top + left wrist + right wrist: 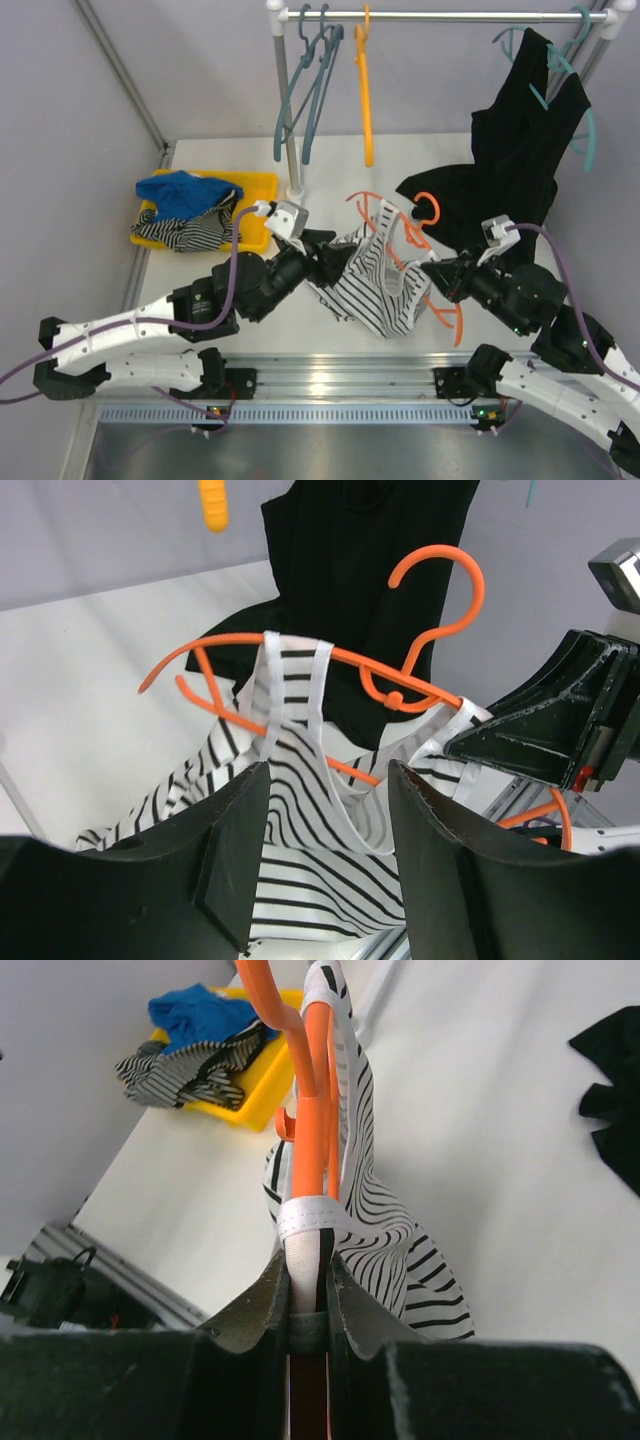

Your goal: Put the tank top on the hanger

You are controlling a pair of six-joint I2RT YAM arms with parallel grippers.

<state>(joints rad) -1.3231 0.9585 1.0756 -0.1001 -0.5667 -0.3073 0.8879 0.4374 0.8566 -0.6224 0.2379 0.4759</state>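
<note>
Step in hand: seating the straps on the hanger [312, 1110], looking late-stage. The tank top [372, 290] is hanging mid-frame in top view, btwn both arms, over the worktop [420, 160]. One strap is looping over the hanger's arm, upper centre of left wrist view. Right pincer [305, 1265] is squeezing the hanger w/ the other strap under its tips (bottom centre, right wrist view). Left pincer [328, 790] is sitting spread, fabric btwn the fingers, not gripping. Next, prob: left pulling away and right lifting the hanger w/ the top onto the rail.

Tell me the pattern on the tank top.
The tank top is white with thin black stripes, clearest in the left wrist view.
</note>
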